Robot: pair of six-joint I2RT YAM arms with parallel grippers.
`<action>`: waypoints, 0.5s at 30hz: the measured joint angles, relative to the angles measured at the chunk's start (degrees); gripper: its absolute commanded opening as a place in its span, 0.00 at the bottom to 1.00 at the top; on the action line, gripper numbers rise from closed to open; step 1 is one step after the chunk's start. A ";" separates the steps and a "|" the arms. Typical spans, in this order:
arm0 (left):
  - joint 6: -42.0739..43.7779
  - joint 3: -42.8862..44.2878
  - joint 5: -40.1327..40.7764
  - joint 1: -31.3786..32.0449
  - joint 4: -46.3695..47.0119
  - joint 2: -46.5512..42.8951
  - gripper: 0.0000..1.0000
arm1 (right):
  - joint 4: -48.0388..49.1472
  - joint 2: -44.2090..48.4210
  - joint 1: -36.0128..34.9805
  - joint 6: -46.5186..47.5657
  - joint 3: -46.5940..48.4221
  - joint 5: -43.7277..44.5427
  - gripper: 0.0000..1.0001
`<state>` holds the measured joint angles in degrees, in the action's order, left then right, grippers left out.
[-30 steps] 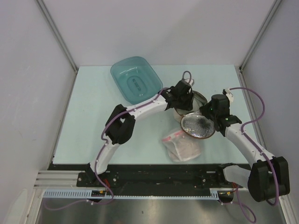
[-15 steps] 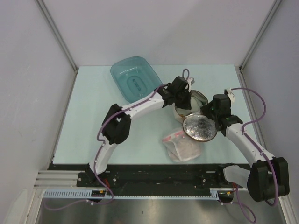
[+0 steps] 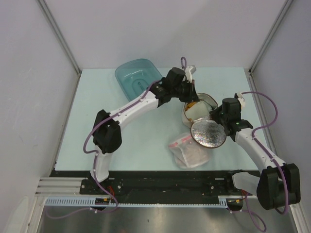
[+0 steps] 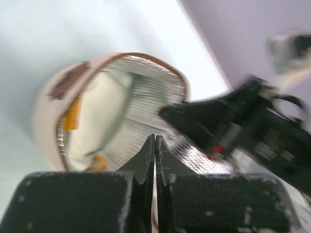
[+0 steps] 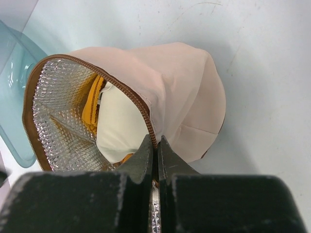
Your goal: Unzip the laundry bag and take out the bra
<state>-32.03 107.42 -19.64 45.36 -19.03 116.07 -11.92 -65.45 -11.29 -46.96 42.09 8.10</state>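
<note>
The laundry bag [image 3: 210,102] lies open at the table's middle right, its silvery foil-lined lid [image 3: 208,134] folded toward me. The bra [image 3: 193,108] sits inside, white with orange parts. In the right wrist view the beige bag [image 5: 180,92] is open, with the bra's white cup [image 5: 121,126] and orange strap inside. My right gripper [image 5: 156,143] is shut on the bag's brown zip rim; it also shows in the top view [image 3: 217,120]. My left gripper [image 3: 188,93] is shut and empty above the bag's far-left rim. In its blurred wrist view the gripper [image 4: 155,138] hangs over the bag [image 4: 46,104].
A teal tub [image 3: 138,82] stands at the back, left of the bag, and shows in the right wrist view [image 5: 12,97]. A clear plastic bag with a pink zip strip [image 3: 187,151] lies near the front edge, just in front of the foil-lined lid.
My left gripper has lifted off the bag, its arm stretching out. The bag's inside shows more. My right gripper has kept its hold.
</note>
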 measured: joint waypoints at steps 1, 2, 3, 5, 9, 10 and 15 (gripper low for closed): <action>1.01 1.14 2.84 0.61 -1.55 0.79 0.00 | 0.09 0.00 -0.07 0.02 0.00 -0.02 0.00; 1.86 2.27 5.99 1.36 -2.71 1.75 0.00 | 0.13 0.00 -0.11 0.02 0.00 -0.02 0.00; 2.64 3.15 9.01 2.23 -3.50 2.67 0.00 | 0.17 0.00 -0.15 0.02 0.00 -0.04 0.00; 3.72 4.02 13.90 3.93 -4.52 4.26 0.02 | 0.26 0.00 -0.17 0.00 0.00 -0.13 0.00; 6.19 6.21 21.31 6.64 -7.26 8.35 0.27 | 0.37 0.00 -0.17 0.00 0.00 -0.55 0.00; 6.84 6.78 22.58 7.06 -7.78 9.25 0.31 | 0.44 0.00 -0.17 0.00 0.00 -0.66 0.00; 9.27 7.58 28.30 7.93 -9.94 12.63 0.54 | 0.98 -0.02 -0.24 0.00 0.00 -1.51 0.00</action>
<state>-22.76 115.00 8.67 53.30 -28.97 128.70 -10.94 -65.47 -11.53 -46.96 42.09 6.59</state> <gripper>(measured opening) 0.421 0.022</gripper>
